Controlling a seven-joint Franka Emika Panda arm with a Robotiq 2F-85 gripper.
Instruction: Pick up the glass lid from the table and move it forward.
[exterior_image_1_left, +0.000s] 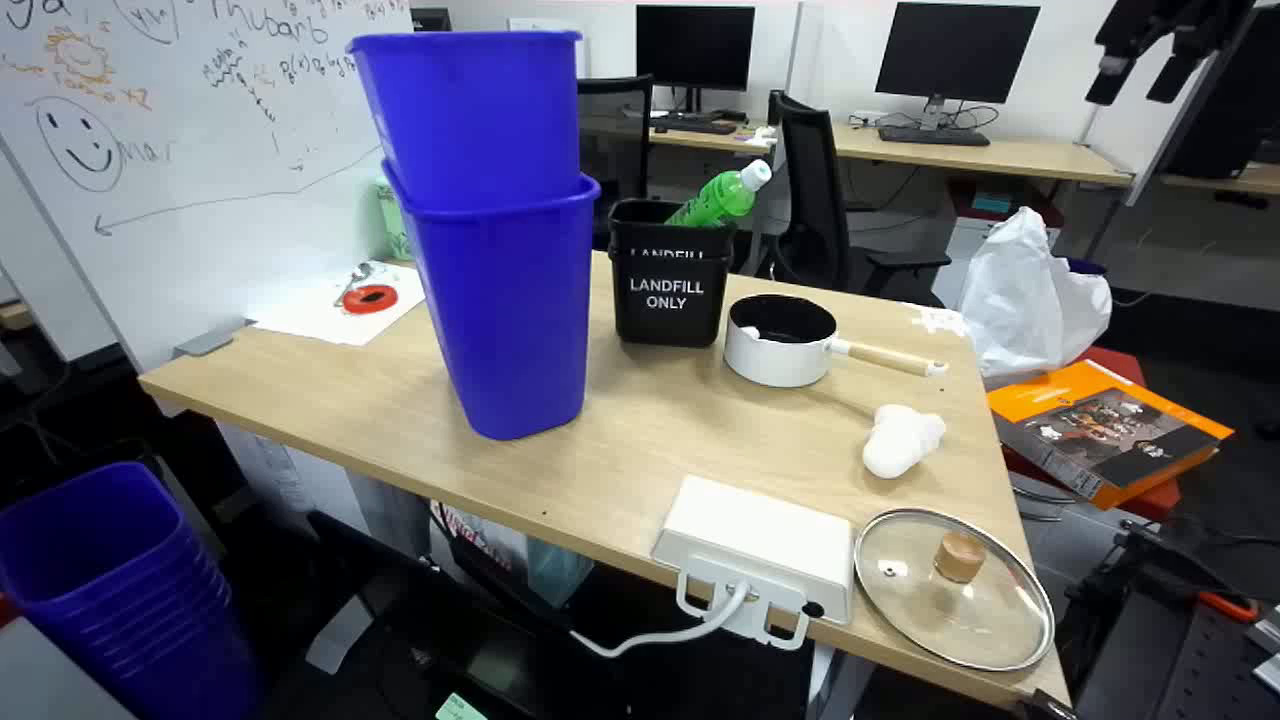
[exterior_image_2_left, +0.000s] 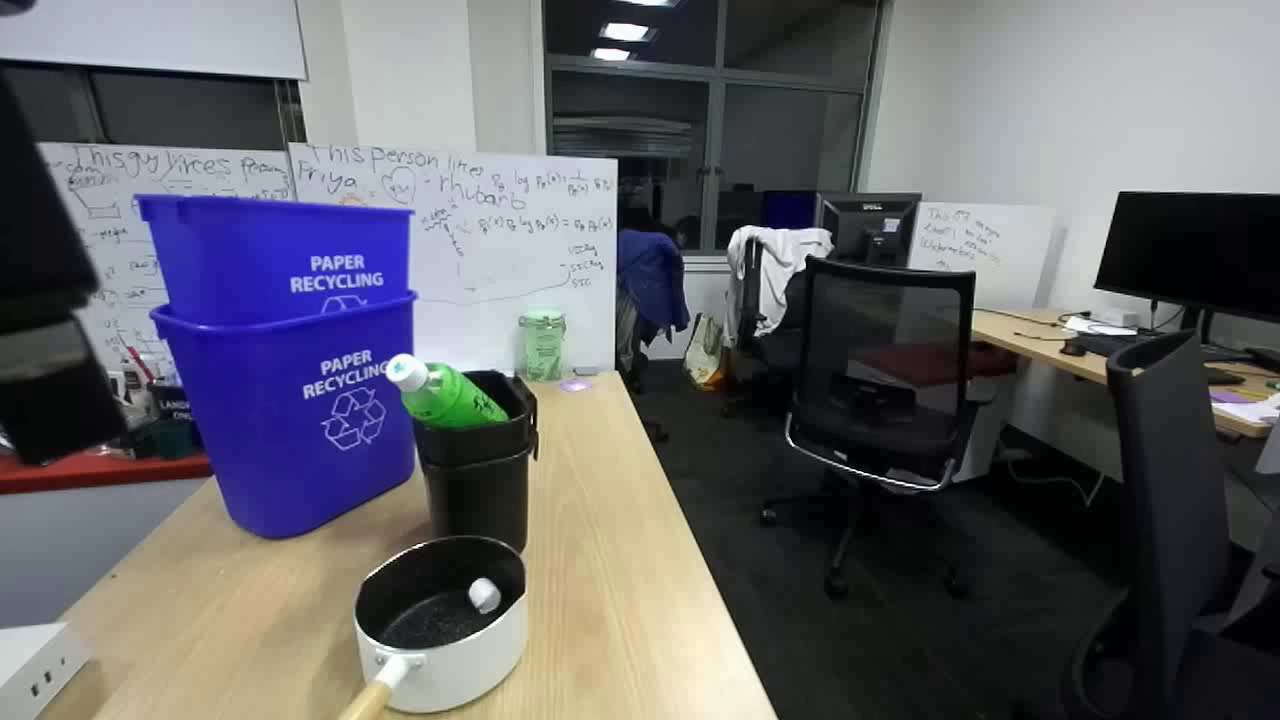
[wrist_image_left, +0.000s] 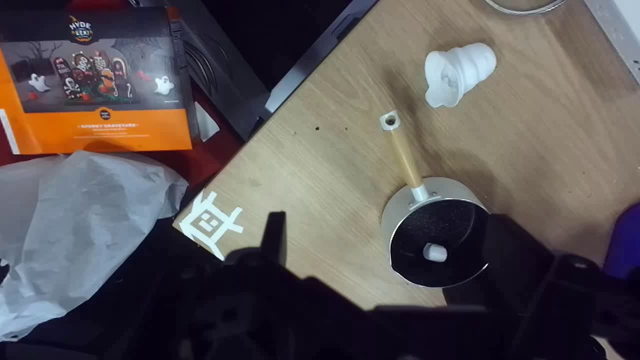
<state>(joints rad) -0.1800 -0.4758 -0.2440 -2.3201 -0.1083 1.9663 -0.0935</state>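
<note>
The glass lid lies flat at a corner of the table in an exterior view, its wooden knob up. Its rim lies beside the white box and reaches the table's edge. In the wrist view only a bit of the lid's rim shows at the top; the rest is cut off. My gripper hangs high above the table, apart from the lid. In the wrist view the gripper has its fingers wide apart with nothing between them, above the saucepan. A dark part of the gripper shows at an exterior view's edge.
A white saucepan with a wooden handle and a white crumpled cup stand near the lid. A white box adjoins it. Tall blue bins and a black bin with a green bottle stand farther back.
</note>
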